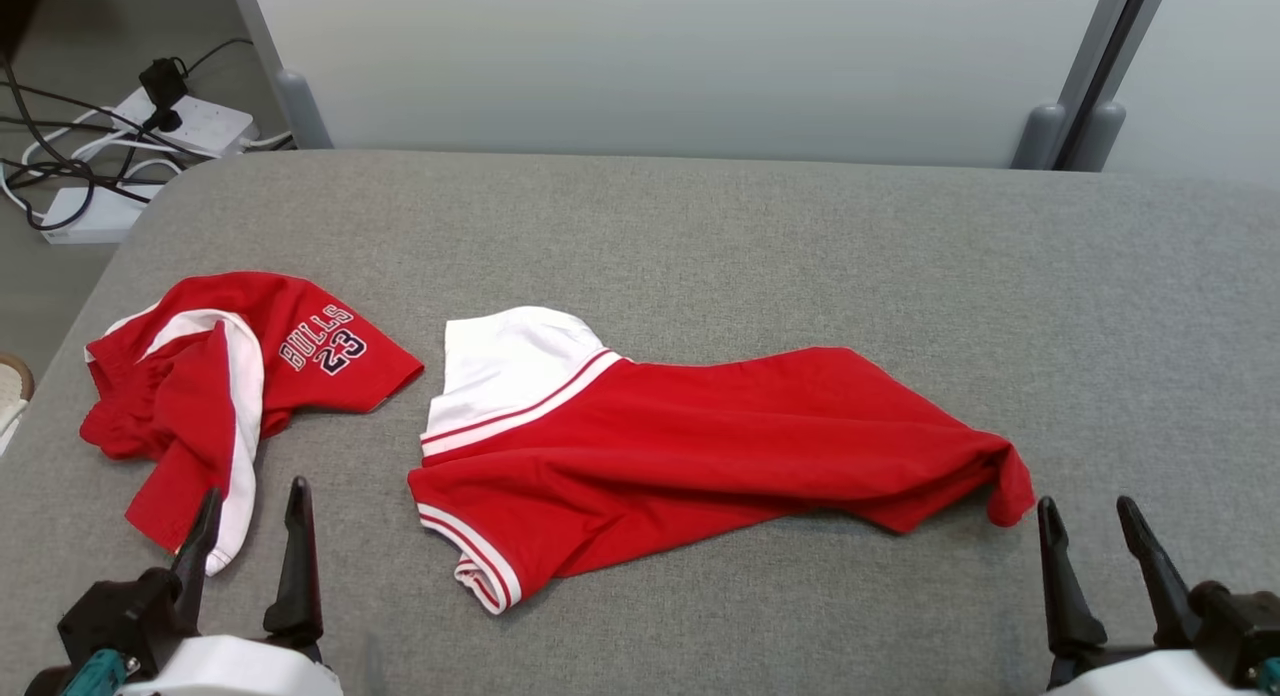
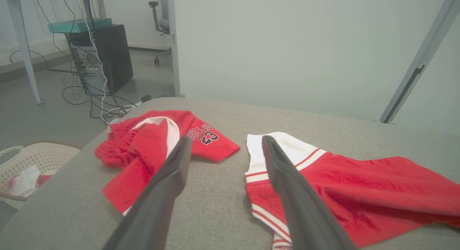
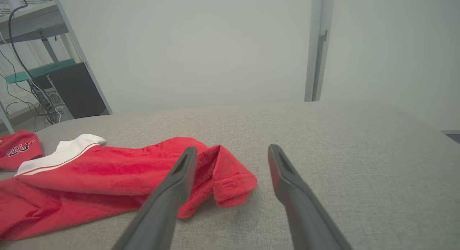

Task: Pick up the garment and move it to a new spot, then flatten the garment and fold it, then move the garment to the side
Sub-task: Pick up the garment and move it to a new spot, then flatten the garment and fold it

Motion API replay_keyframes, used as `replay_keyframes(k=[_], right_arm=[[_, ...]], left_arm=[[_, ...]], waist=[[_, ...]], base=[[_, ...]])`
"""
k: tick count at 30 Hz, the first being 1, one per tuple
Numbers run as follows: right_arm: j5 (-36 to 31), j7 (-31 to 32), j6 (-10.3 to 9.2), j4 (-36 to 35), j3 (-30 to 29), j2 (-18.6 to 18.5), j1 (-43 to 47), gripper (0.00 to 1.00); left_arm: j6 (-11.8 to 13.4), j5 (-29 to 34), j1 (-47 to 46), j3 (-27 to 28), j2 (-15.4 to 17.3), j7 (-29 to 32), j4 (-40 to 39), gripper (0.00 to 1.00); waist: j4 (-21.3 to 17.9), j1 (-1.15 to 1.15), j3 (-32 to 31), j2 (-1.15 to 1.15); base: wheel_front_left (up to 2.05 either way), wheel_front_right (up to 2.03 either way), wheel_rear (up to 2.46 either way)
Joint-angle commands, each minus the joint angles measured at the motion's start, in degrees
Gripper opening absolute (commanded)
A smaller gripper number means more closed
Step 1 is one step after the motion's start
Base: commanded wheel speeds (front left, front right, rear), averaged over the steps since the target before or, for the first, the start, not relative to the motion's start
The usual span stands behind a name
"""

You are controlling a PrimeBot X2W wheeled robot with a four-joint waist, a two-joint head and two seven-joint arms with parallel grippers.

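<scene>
A red garment (image 1: pixel 700 426) with white striped sleeves lies crumpled and stretched sideways in the middle of the grey fabric-covered table (image 1: pixel 800 246); it also appears in the left wrist view (image 2: pixel 359 185) and the right wrist view (image 3: pixel 90 171). My left gripper (image 1: pixel 254 491) hovers open near the front left, its own view (image 2: pixel 227 138) looking between the garment's sleeve and a second red piece. My right gripper (image 1: pixel 1088 506) is open at the front right, just beyond the garment's hem end (image 3: pixel 233 181). Neither gripper touches cloth.
Bunched red-and-white shorts (image 1: pixel 200 376) printed "BULLS 23" lie at the table's left (image 2: pixel 143 142). Beyond the left edge are power strips and cables (image 1: pixel 190 116), a computer tower (image 2: pixel 107 56) and a pale basket (image 2: pixel 39 160). A partition wall (image 1: pixel 650 66) backs the table.
</scene>
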Motion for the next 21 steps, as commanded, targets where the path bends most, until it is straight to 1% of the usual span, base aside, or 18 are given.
replay_keyframes(k=[1,5,14,21], right_arm=[[-0.46,0.43,0.42,-2.27,1.03,-0.33,0.26,1.00],[-0.43,0.99,0.42,-3.19,0.26,0.04,1.96,1.00],[-0.09,1.53,0.42,-4.27,-0.04,0.34,2.57,1.00],[0.54,2.07,0.42,-4.40,0.30,0.32,0.34,1.00]], left_arm=[[0.90,0.01,-1.17,2.45,1.24,-0.28,-1.79,1.00],[1.50,0.24,-0.13,2.54,1.29,-0.53,-2.29,1.00],[1.89,0.66,-0.21,2.25,1.69,-0.30,-2.91,1.00],[2.59,0.83,-0.52,2.00,1.53,0.10,-3.74,1.00]], waist=[[-0.10,0.00,-0.41,0.00],[-0.25,0.00,-0.72,0.00],[-0.28,0.00,-0.76,0.00],[-0.80,0.00,0.37,0.00]], base=[[0.00,0.00,0.00],[0.00,0.00,0.00],[0.00,0.00,0.00],[0.00,0.00,0.00]])
